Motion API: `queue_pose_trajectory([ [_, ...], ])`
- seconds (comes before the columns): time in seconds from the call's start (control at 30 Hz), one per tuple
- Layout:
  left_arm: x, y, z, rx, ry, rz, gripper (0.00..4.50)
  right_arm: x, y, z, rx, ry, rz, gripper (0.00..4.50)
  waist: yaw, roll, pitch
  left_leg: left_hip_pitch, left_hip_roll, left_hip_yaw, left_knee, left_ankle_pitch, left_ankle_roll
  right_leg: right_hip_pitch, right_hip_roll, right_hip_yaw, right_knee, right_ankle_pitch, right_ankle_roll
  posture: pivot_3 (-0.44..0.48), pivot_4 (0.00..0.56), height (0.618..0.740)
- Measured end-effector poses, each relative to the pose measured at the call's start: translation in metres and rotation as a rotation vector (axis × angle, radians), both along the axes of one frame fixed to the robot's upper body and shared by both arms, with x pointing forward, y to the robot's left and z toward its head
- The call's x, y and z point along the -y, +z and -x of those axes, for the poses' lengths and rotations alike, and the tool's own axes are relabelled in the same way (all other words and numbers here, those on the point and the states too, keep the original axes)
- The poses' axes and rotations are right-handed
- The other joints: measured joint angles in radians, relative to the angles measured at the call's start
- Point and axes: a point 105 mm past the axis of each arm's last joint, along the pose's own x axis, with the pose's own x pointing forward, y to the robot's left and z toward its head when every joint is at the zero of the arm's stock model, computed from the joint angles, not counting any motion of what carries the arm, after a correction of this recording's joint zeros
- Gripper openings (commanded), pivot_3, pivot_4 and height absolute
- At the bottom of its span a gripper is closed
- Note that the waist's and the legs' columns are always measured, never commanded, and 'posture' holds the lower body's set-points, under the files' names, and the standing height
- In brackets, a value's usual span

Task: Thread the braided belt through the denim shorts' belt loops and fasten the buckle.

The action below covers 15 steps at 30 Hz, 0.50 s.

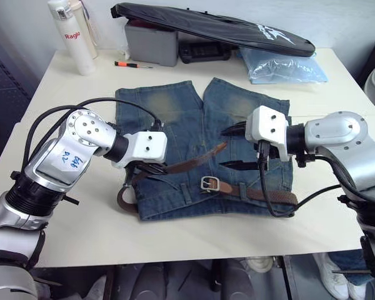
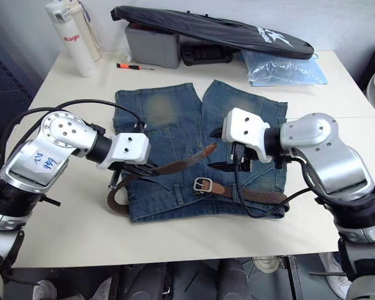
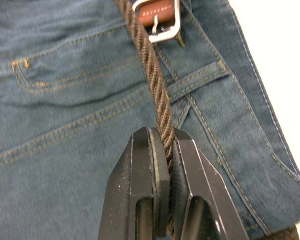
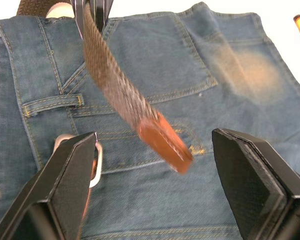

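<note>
Belt (image 1: 194, 161) lying across the shorts (image 1: 200, 125) on the table (image 1: 62, 87), one end lifted.

The left gripper (image 3: 160, 150) is clamping the woven strap near the waistband, holding its tan tip up (the buckle (image 1: 210, 183) is resting flat on the denim). The right gripper (image 4: 155, 165) is hovering with fingers spread wide around that tip, not touching it.

A: Where do the faded blue denim shorts (image 1: 203, 147) lie?

B: Mid-table, waistband toward the robot, legs pointing away. The dark-brown braided belt (image 1: 190, 164) runs along the waistband, looping off the shorts' left edge; its silver metal buckle (image 1: 210, 183) sits near the middle.

A: And the belt's free end?

B: Lifted over the shorts, between the left gripper (image 1: 151, 167) clamping the strap and the wide-spread right gripper (image 1: 232, 147).
</note>
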Motion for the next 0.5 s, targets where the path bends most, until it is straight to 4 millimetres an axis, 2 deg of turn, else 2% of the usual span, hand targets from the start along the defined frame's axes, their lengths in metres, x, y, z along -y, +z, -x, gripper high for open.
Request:
queue_pose_trajectory([
  [0.07, 0.0, -0.001, -0.001, -0.001, 0.003, 0.003, 0.0, -0.002, -0.007, -0.002, -0.005, 0.011, 0.026, 2.72, 0.0, 0.0, 0.0, 0.0, 0.0, 0.0, 0.0, 0.0, 0.0, 0.0, 0.0, 0.0, 0.0, 0.0, 0.0, 0.0, 0.15, 0.74],
  [0.1, -0.001, -0.001, -0.002, -0.003, 0.009, 0.007, 0.0, -0.003, -0.01, -0.003, -0.01, 0.016, 0.033, 2.09, 0.0, 0.0, 0.0, 0.0, 0.0, 0.0, 0.0, 0.0, 0.0, 0.0, 0.0, 0.0, 0.0, 0.0, 0.0, 0.0, 0.15, 0.74],
  [0.13, -0.001, 0.0, -0.004, -0.007, 0.02, 0.018, 0.0, -0.004, -0.013, -0.003, -0.015, 0.021, 0.039, 1.75, 0.0, 0.0, 0.0, 0.0, 0.0, 0.0, 0.0, 0.0, 0.0, 0.0, 0.0, 0.0, 0.0, 0.0, 0.0, 0.0, 0.15, 0.74],
  [0.2, 0.0, 0.002, -0.004, -0.015, 0.031, 0.039, 0.0, -0.008, -0.016, -0.003, -0.024, 0.033, 0.039, 0.75, 0.0, 0.0, 0.0, 0.0, 0.0, 0.0, 0.0, 0.0, 0.0, 0.0, 0.0, 0.0, 0.0, 0.0, 0.0, 0.0, 0.15, 0.74],
  [0.27, -0.001, 0.003, -0.004, -0.026, 0.048, 0.054, 0.0, -0.01, -0.018, -0.002, -0.033, 0.042, 0.04, 0.05, 0.0, 0.0, 0.0, 0.0, 0.0, 0.0, 0.0, 0.0, 0.0, 0.0, 0.0, 0.0, 0.0, 0.0, 0.0, 0.0, 0.15, 0.74],
  [0.33, -0.004, 0.002, -0.003, -0.046, 0.075, 0.075, 0.0, -0.01, -0.019, -0.002, -0.036, 0.044, 0.038, 0.05, 0.0, 0.0, 0.0, 0.0, 0.0, 0.0, 0.0, 0.0, 0.0, 0.0, 0.0, 0.0, 0.0, 0.0, 0.0, 0.0, 0.15, 0.74],
  [0.4, -0.005, 0.003, -0.002, -0.068, 0.101, 0.101, 0.89, -0.01, -0.02, -0.002, -0.036, 0.044, 0.037, 0.0, 0.0, 0.0, 0.0, 0.0, 0.0, 0.0, 0.0, 0.0, 0.0, 0.0, 0.0, 0.0, 0.001, 0.0, 0.0, 0.0, 0.15, 0.74],
  [0.5, -0.014, 0.019, -0.007, -0.201, 0.28, 0.311, 2.01, -0.006, -0.019, -0.006, -0.017, 0.029, 0.037, 0.0, -0.001, 0.0, 0.0, 0.0, 0.0, 0.0, 0.001, 0.0, 0.0, 0.0, 0.0, 0.0, 0.001, 0.0, 0.0, 0.0, 0.15, 0.74],
])
